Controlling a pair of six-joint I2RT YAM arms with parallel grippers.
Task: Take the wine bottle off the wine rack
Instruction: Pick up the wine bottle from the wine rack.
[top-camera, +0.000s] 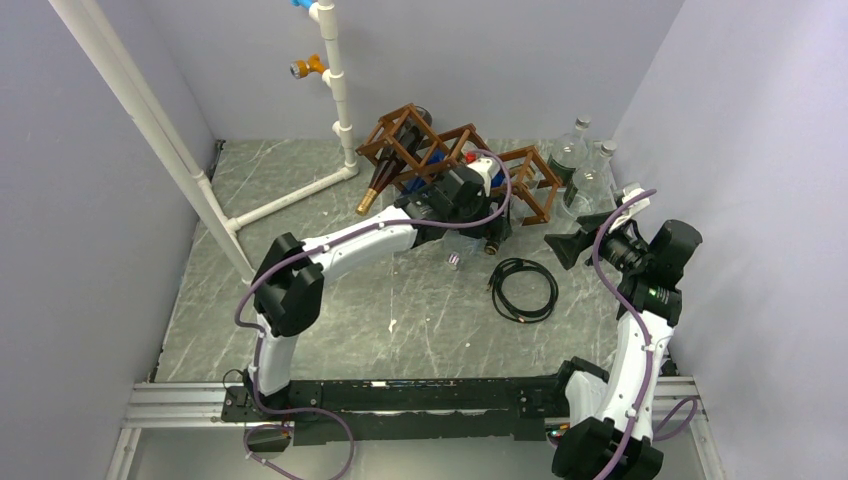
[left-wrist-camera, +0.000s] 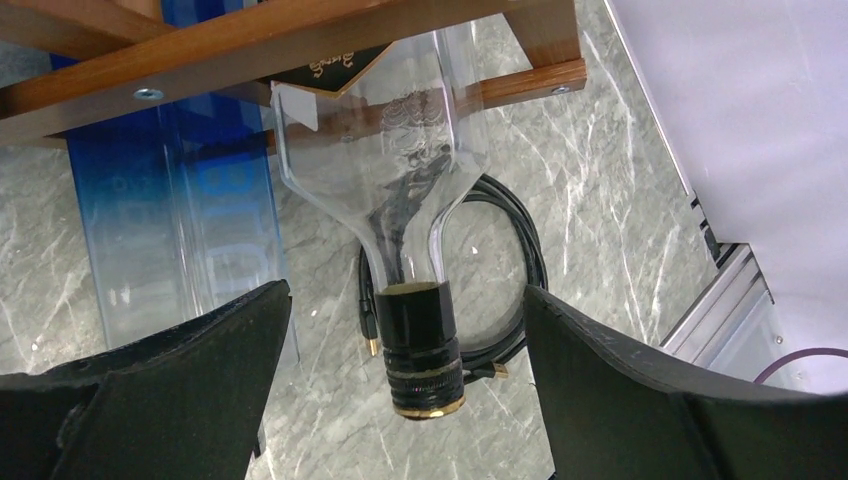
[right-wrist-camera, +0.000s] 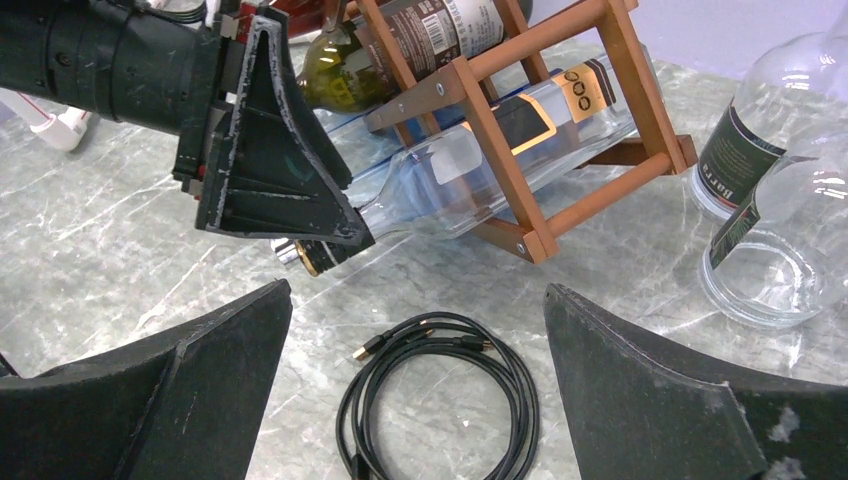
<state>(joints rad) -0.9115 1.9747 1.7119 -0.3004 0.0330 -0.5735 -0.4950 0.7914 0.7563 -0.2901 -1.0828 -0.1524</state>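
**Straddling the bottle neck, no grip yet**

We log the grey marbled bench (top-camera: 400, 330) with the wine rack (right-wrist-camera: 490, 130) standing toward its far side, near the back wall. The left arm reaches out to the rack's near face. The right arm sits at the right side, well apart from the rack.

We find the left pincer (left-wrist-camera: 407, 295) wide open, one finger on each side of the neck of the wine bottle (left-wrist-camera: 415, 170). There is a clear gap on both sides and nothing is held. We find the right pincer (right-wrist-camera: 417, 290) spread wide above the bench, holding nothing.

The clear wine bottle lies in a cell of the rack, with its neck poking out toward the arms. A coiled black cable (right-wrist-camera: 522, 400) lies on the bench just in front of the rack. The bottle's dark cap (left-wrist-camera: 420, 350) has a gold rim.
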